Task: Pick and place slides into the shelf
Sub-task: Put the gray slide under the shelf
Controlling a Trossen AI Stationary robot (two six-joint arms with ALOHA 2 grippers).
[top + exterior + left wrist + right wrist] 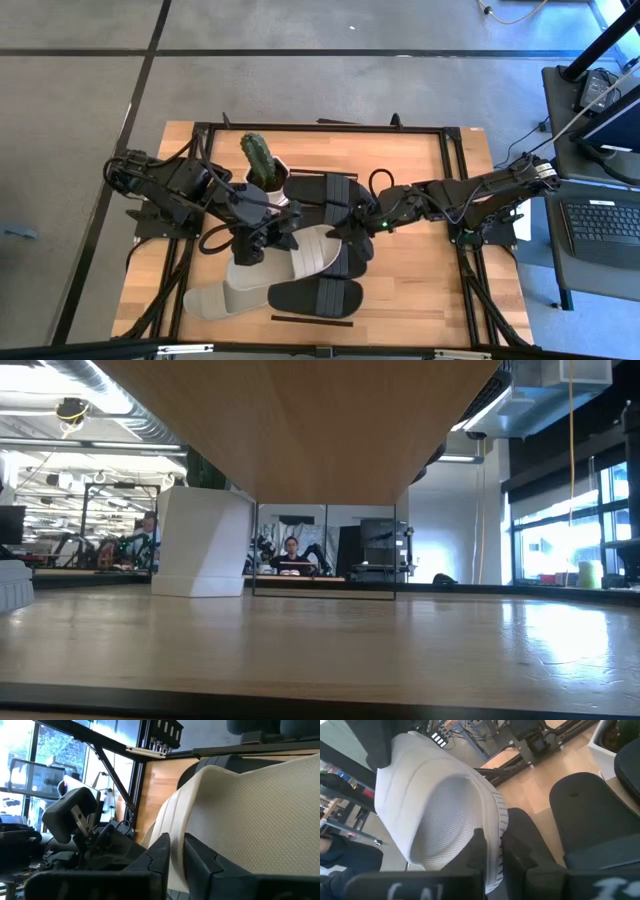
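Observation:
A grey-beige slide (pixel 303 255) hangs slantwise between my two grippers, over the middle of the shelf (pixel 322 152). My left gripper (pixel 249 252) is shut on the strap's edge, near the slide's middle. My right gripper (pixel 352 236) is shut on the end toward the right. A second grey-beige slide (pixel 225 300) lies flat near the near edge, beside a black slide (pixel 316 296). More black slides (pixel 320 190) lie flat on the far part of the shelf, and one (pixel 358 258) lies under my right gripper. The low view shows the shelf's underside (pixel 320 430). My left gripper pinches the edge of the grey-beige slide's strap between the two fingers (pixel 159 857); the textured face rises away past them. My right gripper pinches the ribbed rim (pixel 499 827) at the slide's right end between its fingers (pixel 479 851), coming from the table's right. That end is raised above a black slide (pixel 585 800).
A cactus in a white pot (pixel 262 168) stands just left of the far black slides; the pot (pixel 200 540) also shows in the low view. Black frame rails (pixel 455 190) border the table. A laptop (pixel 600 225) sits on a side stand beyond the right edge. A person (pixel 292 552) sits far behind.

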